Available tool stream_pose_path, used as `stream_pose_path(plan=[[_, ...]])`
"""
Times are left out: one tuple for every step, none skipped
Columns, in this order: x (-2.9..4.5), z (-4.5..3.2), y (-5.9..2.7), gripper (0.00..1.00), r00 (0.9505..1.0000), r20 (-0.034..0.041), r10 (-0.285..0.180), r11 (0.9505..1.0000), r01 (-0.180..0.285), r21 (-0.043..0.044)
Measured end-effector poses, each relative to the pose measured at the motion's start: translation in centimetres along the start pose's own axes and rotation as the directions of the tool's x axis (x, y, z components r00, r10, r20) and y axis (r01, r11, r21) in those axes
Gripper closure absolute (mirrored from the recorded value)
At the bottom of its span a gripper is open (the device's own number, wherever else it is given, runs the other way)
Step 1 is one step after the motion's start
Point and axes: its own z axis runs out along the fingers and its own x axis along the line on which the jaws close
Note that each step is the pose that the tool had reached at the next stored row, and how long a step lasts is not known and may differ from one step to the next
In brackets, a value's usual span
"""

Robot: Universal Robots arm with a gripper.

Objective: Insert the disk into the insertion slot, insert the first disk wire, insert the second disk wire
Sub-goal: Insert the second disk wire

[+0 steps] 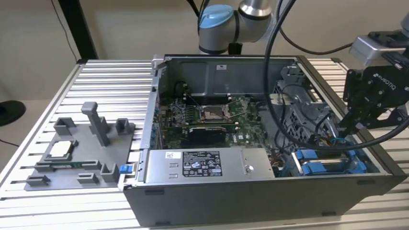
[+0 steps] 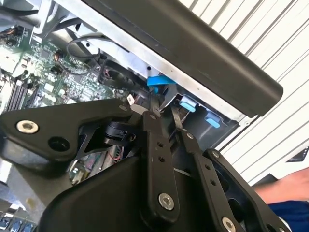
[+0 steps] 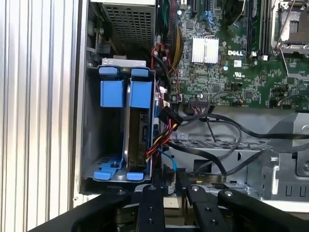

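Disk [image 3: 137, 140] seated in insertion slot [image 1: 324, 166], 4 o'clock corner of computer case [image 1: 255, 191] in exterior view. Claw [image 1: 346, 128] poised above slot; open; whether it grips anything cannot be told. Both wire connections unconfirmed.

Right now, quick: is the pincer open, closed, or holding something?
Pincer: open; whether it holds anything cannot be told.
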Motion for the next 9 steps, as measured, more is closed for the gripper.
stream_pose_path(plan=[[-0.08, 0.01, -0.06, 0.00, 1.0000, 0.0001, 0.000, 1.0000, 0.000, 0.0000], [-0.16, 0.03, -0.12, 0.00, 1.0000, 0.0002, 0.000, 1.0000, 0.000, -0.0001], [-0.22, 0.06, -0.17, 0.00, 1.0000, 0.0002, 0.000, 1.0000, 0.000, -0.0001], [-0.24, 0.15, -0.24, 0.00, 1.0000, 0.0004, 0.000, 1.0000, 0.000, -0.0009], [-0.26, 0.25, -0.29, 0.00, 1.0000, 0.0003, 0.001, 1.0000, -0.001, -0.0022], [-0.27, 0.40, -0.36, 0.00, 1.0000, 0.0001, 0.001, 1.0000, -0.001, -0.0033], [-0.28, 0.54, -0.40, 0.00, 1.0000, 0.0000, 0.002, 1.0000, -0.002, -0.0043], [-0.29, 0.66, -0.44, 0.00, 1.0000, -0.0002, 0.002, 1.0000, -0.002, -0.0056], [-0.31, 0.75, -0.45, 0.00, 1.0000, -0.0006, 0.003, 1.0000, -0.003, -0.0071]])
